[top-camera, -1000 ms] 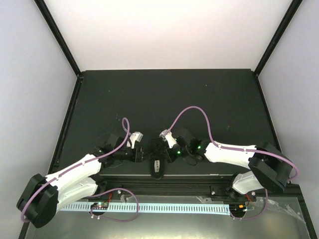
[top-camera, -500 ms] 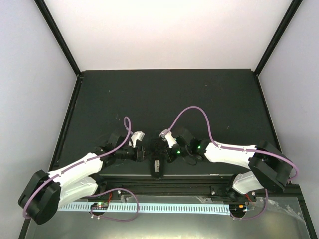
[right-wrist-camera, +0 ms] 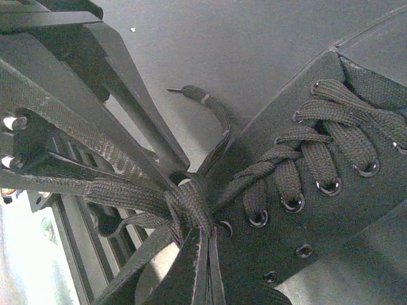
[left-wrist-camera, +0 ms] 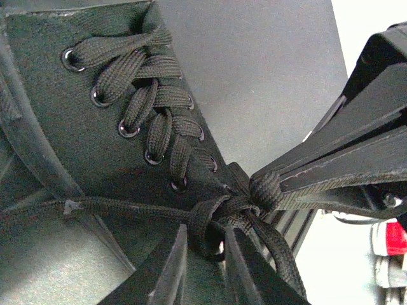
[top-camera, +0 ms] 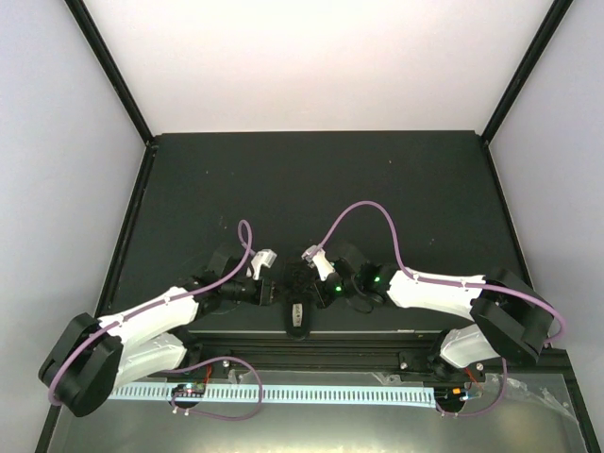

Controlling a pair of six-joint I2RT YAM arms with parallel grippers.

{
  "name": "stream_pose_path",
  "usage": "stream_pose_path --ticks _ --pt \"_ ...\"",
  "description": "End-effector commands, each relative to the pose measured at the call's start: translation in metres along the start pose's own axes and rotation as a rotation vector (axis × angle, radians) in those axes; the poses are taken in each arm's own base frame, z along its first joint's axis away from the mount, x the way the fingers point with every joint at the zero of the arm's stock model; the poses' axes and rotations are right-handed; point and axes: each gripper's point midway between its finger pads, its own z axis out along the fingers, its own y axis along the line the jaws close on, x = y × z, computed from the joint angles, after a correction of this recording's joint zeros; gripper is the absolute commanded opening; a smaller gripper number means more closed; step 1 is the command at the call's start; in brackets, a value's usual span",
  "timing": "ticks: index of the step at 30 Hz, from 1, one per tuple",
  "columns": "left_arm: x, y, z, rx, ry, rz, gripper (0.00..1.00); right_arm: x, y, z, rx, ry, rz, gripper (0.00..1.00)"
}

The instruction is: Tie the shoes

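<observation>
**Top view:** We see the shoe (top-camera: 297,311) at the near edge of the table (top-camera: 311,189), lengthwise btwn the two arms. The left gripper (top-camera: 276,293) and right gripper (top-camera: 315,288) are both right at it, one per side. It's too small and dark here to read either set of jaws.

**Left wrist:** The laces (left-wrist-camera: 152,114) are flat woven strips, criss-crossed through metal eyelets (left-wrist-camera: 127,130) on a black canvas upper. The left gripper's jaws are drawn in narrow on a short loop (left-wrist-camera: 206,229) just off the last eyelet, w/ a finger against each side. Opposite, the right gripper's fingers come to a point on a bunched bit of lace (left-wrist-camera: 266,189), pinching it.

**Right wrist:** The right gripper's own fingers are pressed together w/ only a thin slit btwn them, and the bunched lace is at their tips. The left gripper comes in from the upper left to the same knot area. One free lace end (right-wrist-camera: 203,105) lies slack on the table beside the shoe.

**Handling, as we judge it:**
- The shoe is prob. light w/ a soft canvas upper, so a hard pull on the laces would likely drag or tip it rather than tighten anything.
- The laces are limp and won't hold a shape alone. The weave should give decent grip, so we don't expect much slip.
- The best hold is on the loops close to the knot, not on the stiff tips.
- The pull should go outward on both sides evenly, so the two forces cancel and the shoe stays put.
</observation>
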Motion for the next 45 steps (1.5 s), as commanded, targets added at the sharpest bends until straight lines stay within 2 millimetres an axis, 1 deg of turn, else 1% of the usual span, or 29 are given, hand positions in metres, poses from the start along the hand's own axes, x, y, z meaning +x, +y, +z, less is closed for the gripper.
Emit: stream_pose_path --ticks 1,4,5,11,17,20,24,27,30,33,39,45 --pt "-0.010 -0.011 0.000 0.049 -0.021 0.014 0.14 -0.008 0.006 -0.002 -0.013 -0.023 -0.011 0.02" --pt "-0.015 -0.011 -0.001 0.040 -0.044 0.022 0.03 -0.009 0.007 -0.003 -0.014 -0.024 -0.017 0.02" --pt "-0.016 -0.010 -0.002 0.031 -0.055 0.026 0.02 -0.010 0.007 -0.003 -0.015 -0.025 -0.021 0.02" --pt "-0.028 -0.003 -0.011 -0.039 -0.130 0.050 0.01 -0.021 0.010 -0.005 -0.003 -0.040 -0.043 0.02" --pt "-0.031 -0.001 -0.017 -0.073 -0.160 0.077 0.01 -0.032 0.011 -0.001 0.006 -0.041 -0.060 0.02" --pt "-0.031 -0.001 -0.017 -0.076 -0.157 0.087 0.02 -0.034 0.012 0.004 0.004 -0.031 -0.066 0.02" --pt "-0.031 -0.001 -0.016 -0.071 -0.155 0.100 0.02 -0.034 0.017 0.007 -0.019 -0.018 -0.079 0.02" --pt "-0.030 0.000 -0.016 -0.072 -0.157 0.114 0.02 -0.029 0.027 0.010 -0.056 0.003 -0.107 0.02" --pt "-0.028 -0.002 -0.015 -0.047 -0.157 0.136 0.02 -0.020 0.034 0.015 -0.080 0.030 -0.126 0.02" --pt "-0.023 -0.011 -0.015 0.012 -0.154 0.165 0.02 -0.015 0.031 0.022 -0.065 0.039 -0.115 0.02" --pt "-0.019 -0.016 -0.017 0.046 -0.159 0.195 0.02 -0.013 0.024 0.032 -0.045 0.055 -0.092 0.02" --pt "-0.023 -0.022 -0.023 0.062 -0.202 0.232 0.02 -0.001 0.008 0.030 0.020 0.063 -0.036 0.02"
